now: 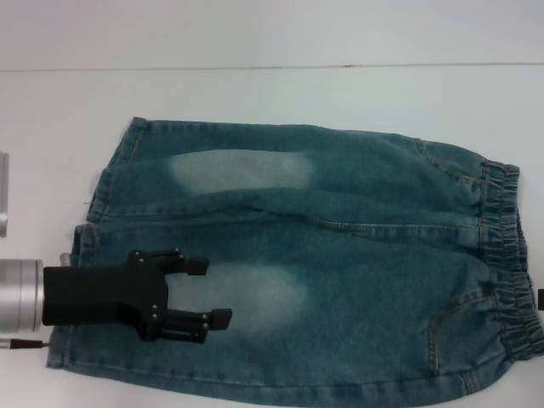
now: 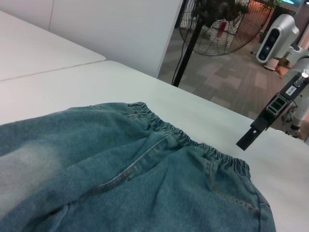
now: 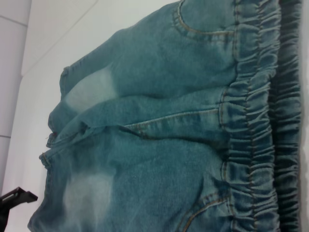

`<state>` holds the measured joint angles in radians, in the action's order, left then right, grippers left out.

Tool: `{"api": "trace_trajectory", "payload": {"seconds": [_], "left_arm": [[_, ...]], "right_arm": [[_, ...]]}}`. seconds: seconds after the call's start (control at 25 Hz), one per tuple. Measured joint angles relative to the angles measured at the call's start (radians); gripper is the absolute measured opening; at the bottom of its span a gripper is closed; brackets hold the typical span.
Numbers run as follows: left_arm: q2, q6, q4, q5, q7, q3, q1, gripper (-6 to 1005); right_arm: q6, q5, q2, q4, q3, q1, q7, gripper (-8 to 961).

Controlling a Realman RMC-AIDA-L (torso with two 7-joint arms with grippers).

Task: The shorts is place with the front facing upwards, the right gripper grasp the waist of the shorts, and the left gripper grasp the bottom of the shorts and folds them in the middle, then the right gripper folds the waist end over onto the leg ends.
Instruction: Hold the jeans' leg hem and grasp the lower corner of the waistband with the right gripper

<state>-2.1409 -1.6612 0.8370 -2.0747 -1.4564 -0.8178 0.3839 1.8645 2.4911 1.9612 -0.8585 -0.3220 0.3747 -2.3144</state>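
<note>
Left end effector (image 1: 204,291) hovers, fingers spread, over the shorts' (image 1: 357,255) near leg.

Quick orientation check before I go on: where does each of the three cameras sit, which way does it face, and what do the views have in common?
Head view: looks down from the robot's head at the shorts spread on the table; the left gripper, open, is over the leg nearer the robot.
Left wrist view: low over the legs, facing the waistband; the right gripper hangs beyond it.
Right wrist view: above the waistband, facing the leg hems; a gripper tip shows at the edge.
All three show the shorts.
</note>
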Motion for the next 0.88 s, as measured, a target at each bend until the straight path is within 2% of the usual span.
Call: {"api": "trace_trajectory", "payload": {"seconds": [0.16,0.36,0.88], "left_arm": [[0.003,0.001,0.021,-0.001,-0.003,-0.004,0.006,933],[-0.006,-0.026,0.084,-0.001,-0.021,-0.007,0.002,933],[-0.008,-0.032,0.091,-0.001,-0.030,-0.020,0.019,932]], "right_arm": [[-0.002,0.000,0.003,-0.006,-0.009,0.002,0.003,899],[-0.015,0.000,0.004,-0.008,-0.010,-0.002,0.000,898],[-0.052,0.005,0.003,-0.001,-0.030,0.006,-0.031,893]]}}
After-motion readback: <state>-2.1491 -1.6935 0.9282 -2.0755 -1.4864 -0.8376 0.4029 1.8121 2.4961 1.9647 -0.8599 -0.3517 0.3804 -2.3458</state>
